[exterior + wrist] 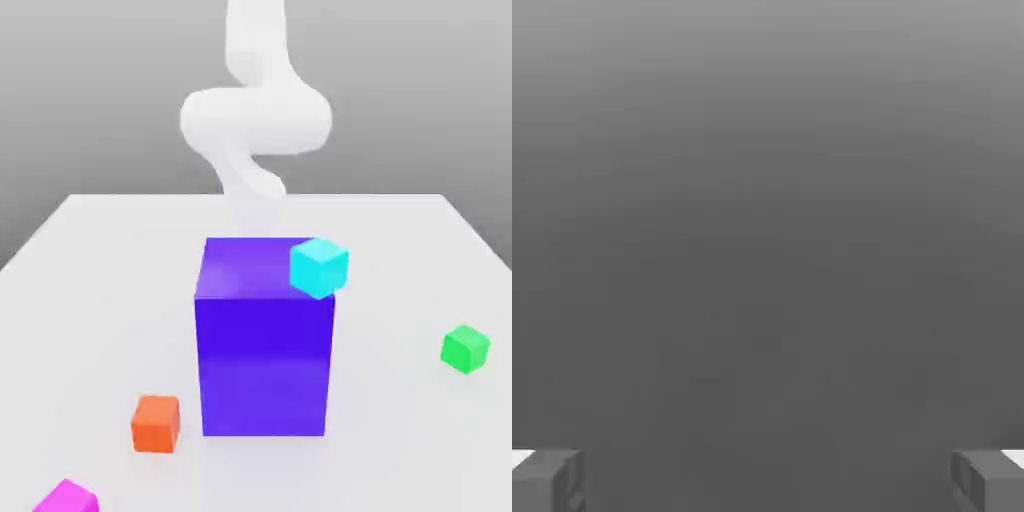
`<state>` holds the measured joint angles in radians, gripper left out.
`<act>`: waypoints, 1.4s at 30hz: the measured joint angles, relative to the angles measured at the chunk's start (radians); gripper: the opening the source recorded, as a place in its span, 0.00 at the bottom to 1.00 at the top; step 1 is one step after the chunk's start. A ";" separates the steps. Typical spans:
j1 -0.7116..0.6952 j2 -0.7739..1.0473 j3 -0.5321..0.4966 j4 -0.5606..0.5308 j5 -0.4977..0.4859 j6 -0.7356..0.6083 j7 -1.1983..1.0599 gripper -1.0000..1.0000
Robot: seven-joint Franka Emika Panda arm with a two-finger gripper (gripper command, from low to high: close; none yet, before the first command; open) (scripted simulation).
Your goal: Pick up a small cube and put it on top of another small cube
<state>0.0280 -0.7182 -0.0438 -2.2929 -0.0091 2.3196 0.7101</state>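
The small magenta cube [68, 497] lies at the table's near edge on the exterior view's left, partly cut off by the picture's border. The small green cube [465, 349] rests on the table at the exterior view's right, far from the magenta one. My white arm [255, 120] rises behind the big block, well away from both cubes. In the hand view my gripper [768, 482] is open, its two grey fingertips [548, 480] wide apart with nothing between them, facing plain grey.
A tall purple-blue block [264, 350] stands mid-table, between the arm and the near cubes. A cyan cube [319, 266] sits at its upper right corner. An orange cube [156, 423] lies left of the block's base. The white table [100, 290] spreads around.
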 joint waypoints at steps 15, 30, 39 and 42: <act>0.110 0.490 -0.258 0.041 0.082 0.122 -0.642 0.50; -0.012 0.994 -0.288 0.085 0.262 0.234 -1.346 0.50; -0.139 1.289 -0.198 0.132 0.316 0.381 -1.579 0.00; -0.138 1.289 -0.198 0.132 0.316 0.381 -1.579 0.00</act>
<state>-0.1105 0.5704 -0.2419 -2.1612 0.3069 2.7002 -0.8693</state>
